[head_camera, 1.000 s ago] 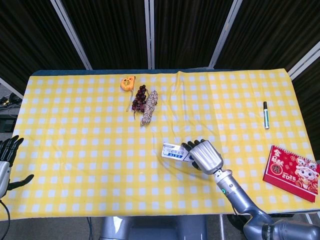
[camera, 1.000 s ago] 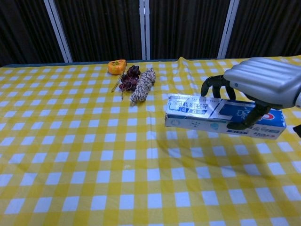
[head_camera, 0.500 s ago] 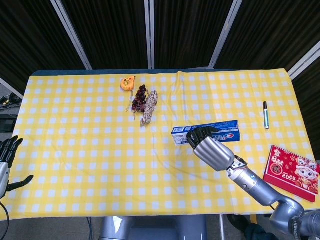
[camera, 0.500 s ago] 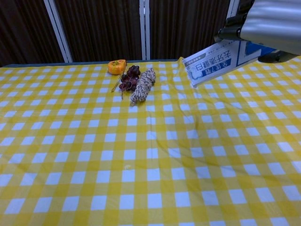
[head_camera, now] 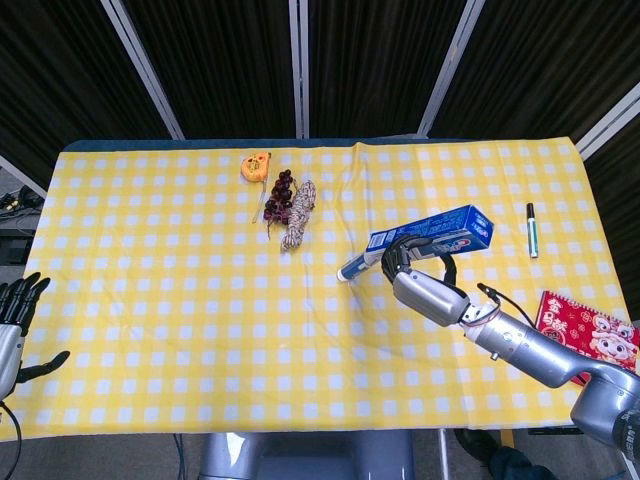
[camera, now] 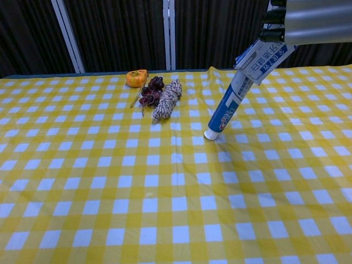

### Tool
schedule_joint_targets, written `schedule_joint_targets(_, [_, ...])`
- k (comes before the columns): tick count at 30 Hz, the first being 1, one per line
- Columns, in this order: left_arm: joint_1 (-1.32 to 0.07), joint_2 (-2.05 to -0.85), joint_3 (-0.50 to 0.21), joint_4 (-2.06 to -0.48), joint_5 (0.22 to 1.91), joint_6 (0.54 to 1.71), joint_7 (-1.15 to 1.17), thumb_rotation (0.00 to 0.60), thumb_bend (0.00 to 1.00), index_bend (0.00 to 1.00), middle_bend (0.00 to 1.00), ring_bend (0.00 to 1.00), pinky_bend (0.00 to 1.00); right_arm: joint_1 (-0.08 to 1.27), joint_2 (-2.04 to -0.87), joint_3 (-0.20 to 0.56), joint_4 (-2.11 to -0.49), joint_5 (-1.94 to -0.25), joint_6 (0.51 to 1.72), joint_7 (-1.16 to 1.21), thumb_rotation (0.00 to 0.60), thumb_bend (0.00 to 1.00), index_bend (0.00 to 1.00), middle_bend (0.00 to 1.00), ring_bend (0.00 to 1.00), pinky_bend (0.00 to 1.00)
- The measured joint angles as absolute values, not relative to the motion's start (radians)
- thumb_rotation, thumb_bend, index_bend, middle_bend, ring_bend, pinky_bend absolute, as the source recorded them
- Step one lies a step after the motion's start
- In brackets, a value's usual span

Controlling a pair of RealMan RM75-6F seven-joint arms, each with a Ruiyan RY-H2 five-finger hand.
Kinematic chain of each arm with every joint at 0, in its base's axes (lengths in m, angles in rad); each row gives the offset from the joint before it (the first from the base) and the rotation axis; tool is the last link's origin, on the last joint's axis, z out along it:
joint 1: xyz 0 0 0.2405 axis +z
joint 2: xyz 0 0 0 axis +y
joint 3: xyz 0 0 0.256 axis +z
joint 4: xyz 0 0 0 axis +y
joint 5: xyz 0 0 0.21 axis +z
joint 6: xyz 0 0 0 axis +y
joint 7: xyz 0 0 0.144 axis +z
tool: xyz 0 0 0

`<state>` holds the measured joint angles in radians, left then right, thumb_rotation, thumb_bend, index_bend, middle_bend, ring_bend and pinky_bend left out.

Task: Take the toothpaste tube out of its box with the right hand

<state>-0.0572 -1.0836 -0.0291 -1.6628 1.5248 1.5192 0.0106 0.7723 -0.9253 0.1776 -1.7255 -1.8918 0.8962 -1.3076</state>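
The right hand (head_camera: pixel 425 285) is raised above the bench, fingers curled around the toothpaste box (head_camera: pixel 432 230) and gripping it, the forearm reaching in from the lower right. The left hand (head_camera: pixel 14 315) hangs at the bench's left edge, fingers spread, holding nothing.

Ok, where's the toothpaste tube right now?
In both views the toothpaste tube sticks partway out of the tilted box held up by the right hand, right of centre; its cap touches the tablecloth, right of the rope bundle.
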Motion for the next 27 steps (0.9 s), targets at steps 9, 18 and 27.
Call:
schedule_joint_targets(9, [-0.056,-1.078,-0.030,-1.661,1.525,1.522,-0.003,0.600,0.00,0.00,0.00,0.00,0.00,0.752,-0.933,0.186,-1.712,-1.876,0.917,-1.318,0.600,0.29,0.35,0.45,0.51,0.60])
schedule_joint_targets(18, [-0.056,-1.081,-0.029,-1.665,1.525,1.523,0.007,0.600,0.00,0.00,0.00,0.00,0.00,0.686,-0.981,0.201,-1.640,-1.805,1.047,-1.221,0.600,0.29,0.35,0.45,0.51,0.60])
schedule_joint_targets(27, [-0.060,-1.089,-0.029,-1.665,1.518,1.512,0.027,0.600,0.00,0.00,0.00,0.00,0.00,0.630,-1.096,0.231,-1.551,-1.624,1.134,-1.000,0.600,0.29,0.35,0.44,0.51,0.60])
